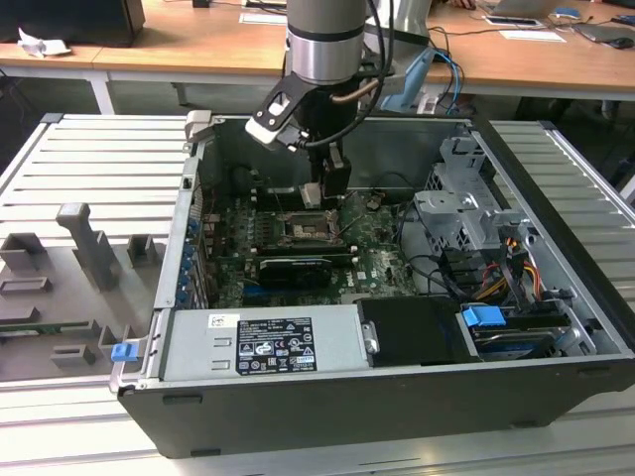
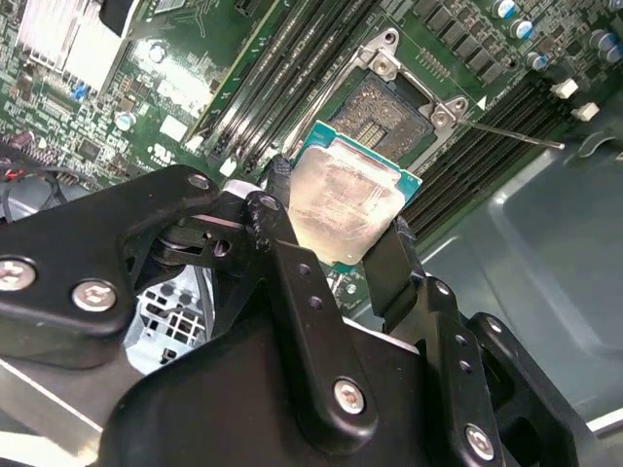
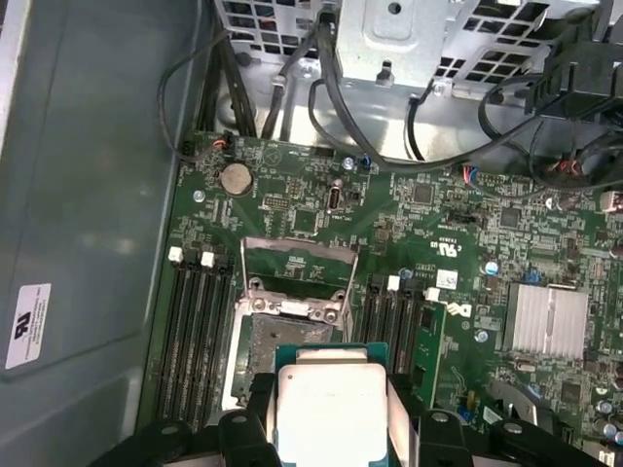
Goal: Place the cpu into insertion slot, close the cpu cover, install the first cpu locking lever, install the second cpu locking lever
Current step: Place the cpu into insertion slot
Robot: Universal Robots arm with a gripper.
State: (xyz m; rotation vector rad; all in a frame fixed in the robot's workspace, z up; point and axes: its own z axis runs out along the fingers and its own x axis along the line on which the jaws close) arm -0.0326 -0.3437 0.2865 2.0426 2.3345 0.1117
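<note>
My gripper [image 1: 327, 191] hangs inside the open computer case, shut on the cpu [image 2: 346, 204], a silver-faced square chip with a green rim. In both wrist views the chip sits between the black fingers [image 2: 391, 255]. It is held a little above the insertion slot [image 3: 261, 336], partly over the slot's near edge and not touching it. The slot [image 2: 394, 107] is a square socket with a dark centre, seen uncovered. The cpu cover [image 3: 297, 261], a metal frame with a window, is swung up at the socket's far side. A thin locking lever [image 2: 516, 133] sticks out beside the socket.
Long black memory slots [image 3: 195, 341] flank the socket on both sides. A finned heatsink [image 3: 548, 318] and a coin cell [image 3: 235, 177] sit on the board. Cables and a drive cage [image 1: 466, 213] fill the exterior view's right; the power supply [image 1: 263, 344] lies in front.
</note>
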